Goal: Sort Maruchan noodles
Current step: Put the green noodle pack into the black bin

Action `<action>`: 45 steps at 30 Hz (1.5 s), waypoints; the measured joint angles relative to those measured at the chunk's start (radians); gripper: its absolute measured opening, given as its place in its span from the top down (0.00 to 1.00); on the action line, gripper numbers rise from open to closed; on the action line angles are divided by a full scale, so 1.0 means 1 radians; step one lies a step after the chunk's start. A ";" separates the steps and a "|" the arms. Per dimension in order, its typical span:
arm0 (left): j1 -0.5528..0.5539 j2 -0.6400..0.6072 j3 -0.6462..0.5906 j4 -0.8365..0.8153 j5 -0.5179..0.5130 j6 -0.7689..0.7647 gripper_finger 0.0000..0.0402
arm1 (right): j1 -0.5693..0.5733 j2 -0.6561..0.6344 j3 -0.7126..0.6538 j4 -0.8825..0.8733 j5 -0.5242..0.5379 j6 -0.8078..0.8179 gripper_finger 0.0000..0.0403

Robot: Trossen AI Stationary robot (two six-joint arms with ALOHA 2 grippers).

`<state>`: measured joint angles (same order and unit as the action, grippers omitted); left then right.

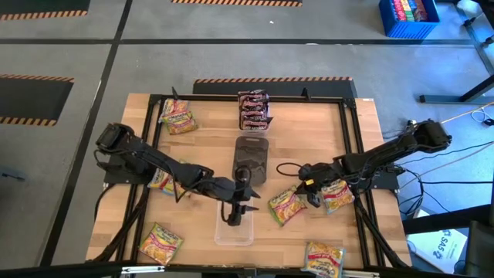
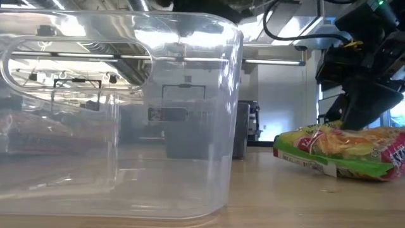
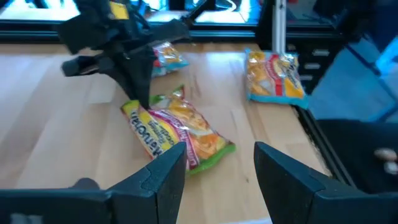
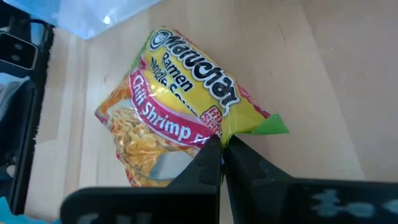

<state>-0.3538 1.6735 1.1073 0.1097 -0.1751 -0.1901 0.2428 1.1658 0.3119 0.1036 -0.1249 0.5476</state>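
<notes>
1. My right gripper (image 4: 222, 151) is fully closed, its two dark fingers pressed together on the crimped edge of a Chili Shrimp packet (image 4: 180, 118), pinching the plastic where a green corner sticks out.
2. That packet lies flat on the table (image 1: 201, 135) a little right of centre, toward the near edge; it is a crinkly, glossy yellow, pink and green rectangle with puffed sides.
3. My left gripper (image 1: 235, 207) hangs over the clear tray (image 1: 234, 232) at the middle of the near edge, its fingers (image 3: 163, 175) partly apart with nothing between them.
4. The clear tray is a smooth, see-through plastic tub with rounded corners and a cut-out handle; I can see no packet inside it.
5. A dark grey tub with upright walls stands at the table's centre.
6. A stack of dark packets (image 1: 254, 110) stands at the middle of the far edge.
7. Other yellow packets lie loose: two (image 1: 177, 116) overlapping at the far left corner, one (image 1: 160, 242) at the near left corner, one (image 1: 323, 258) at the near right corner, one (image 1: 337, 193) near the right edge beside my right arm, and one (image 1: 160, 181) under my left arm.
</notes>
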 joint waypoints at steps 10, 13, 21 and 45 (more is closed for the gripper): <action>-0.011 -0.040 -0.002 -0.063 -0.073 -0.012 0.55 | 0.000 -0.029 0.000 0.008 0.039 -0.006 1.00; -0.011 -0.040 -0.002 -0.063 -0.078 -0.012 0.55 | 0.000 -0.029 0.000 0.009 0.047 -0.013 1.00; -0.006 0.016 -0.002 0.032 -0.102 -0.014 0.55 | 0.000 -0.030 0.000 0.012 0.123 0.011 1.00; 0.030 0.469 0.490 -0.263 0.054 0.000 0.55 | -0.172 -0.030 0.000 -0.167 -0.342 0.199 0.36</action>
<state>-0.3237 2.1425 1.5971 -0.1537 -0.1207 -0.1905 0.0710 1.1358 0.3122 -0.0634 -0.4668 0.7466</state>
